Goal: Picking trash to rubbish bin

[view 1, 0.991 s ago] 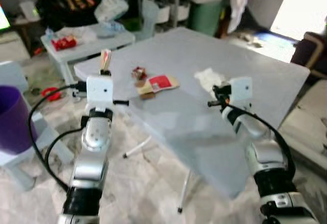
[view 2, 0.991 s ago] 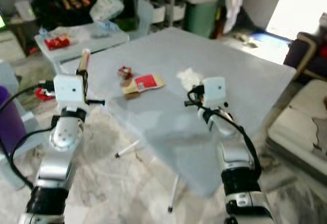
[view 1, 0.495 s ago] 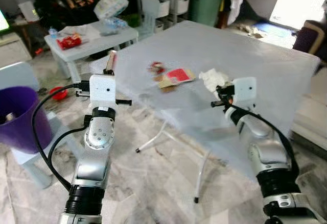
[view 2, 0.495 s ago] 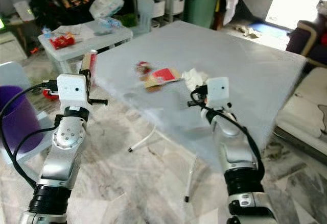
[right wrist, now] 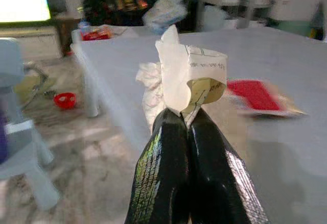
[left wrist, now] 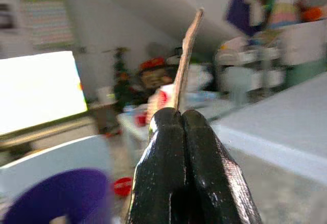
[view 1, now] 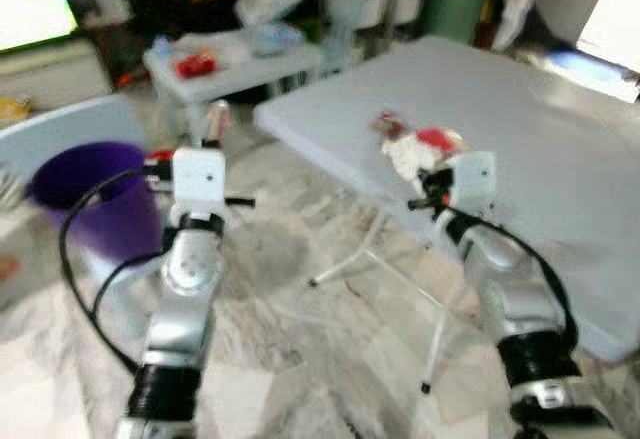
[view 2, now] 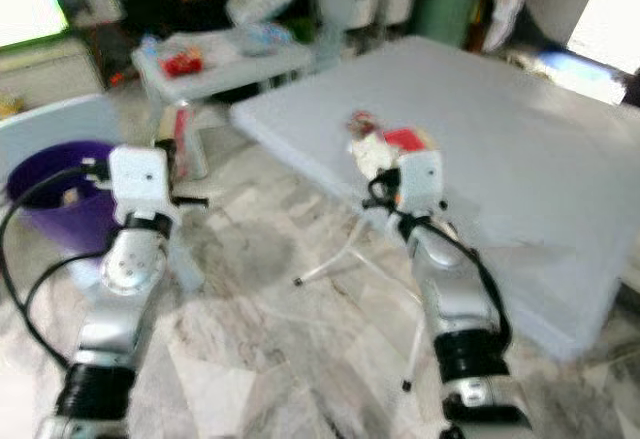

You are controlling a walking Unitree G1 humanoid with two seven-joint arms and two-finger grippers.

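Currently, head view: left gripper (view 1: 212, 124) raised near the purple bin (view 1: 95, 194), right gripper (view 1: 418, 174) at the table (view 1: 560, 189) edge; left wrist: fingers (left wrist: 168, 168) pinch a thin wrapper (left wrist: 187, 55); right wrist: fingers (right wrist: 168, 168) clamp crumpled paper (right wrist: 186, 78).

silver arms, black cables, glossy black fingers (left wrist: 168, 183)
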